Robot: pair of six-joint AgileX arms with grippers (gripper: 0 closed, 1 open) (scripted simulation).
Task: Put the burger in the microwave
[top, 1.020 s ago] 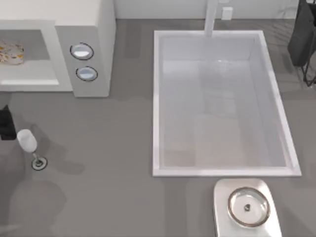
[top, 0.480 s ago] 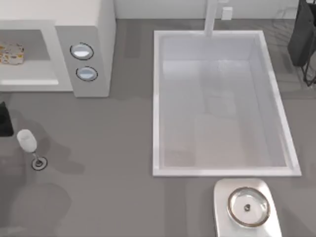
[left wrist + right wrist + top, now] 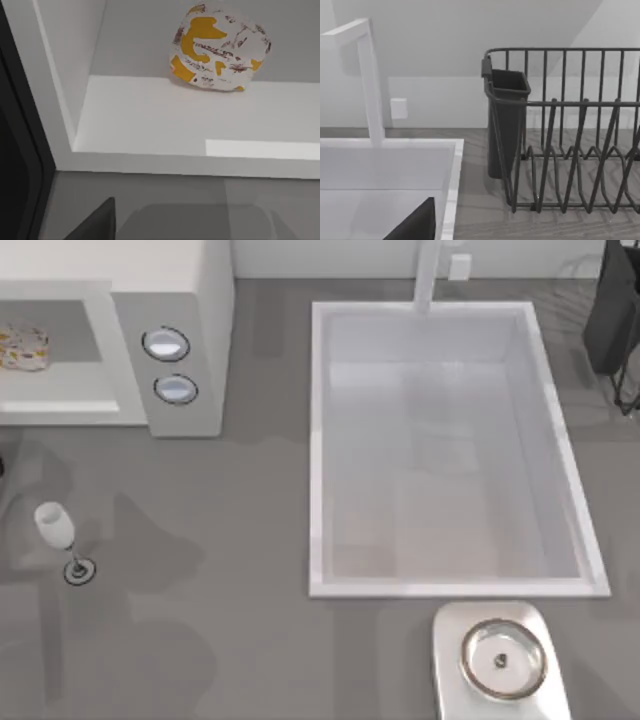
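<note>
The burger point(image 3: 22, 347), an off-white lump with orange-yellow patches, lies inside the grey cavity of the white microwave point(image 3: 170, 290) at the table's back left. In the left wrist view the burger point(image 3: 220, 47) rests free on the cavity floor of the microwave point(image 3: 150, 120), toward the back wall. One dark fingertip point(image 3: 97, 225) of my left gripper stands outside the cavity's mouth, well apart from the burger, open with nothing held. One fingertip point(image 3: 415, 225) of my right gripper, open, is by the sink's back right corner.
Two round dials point(image 3: 166, 344) sit on the microwave's side panel. A clear wine glass point(image 3: 55, 525) stands in front of the microwave. The big white sink point(image 3: 318, 440) with its tap point(image 3: 430, 275) takes the middle right. A dark dish rack point(image 3: 570, 135) stands at the back right.
The dark left gripper at the top view's left edge has drawn back out of that view. The burger stays in the cavity, let go.
</note>
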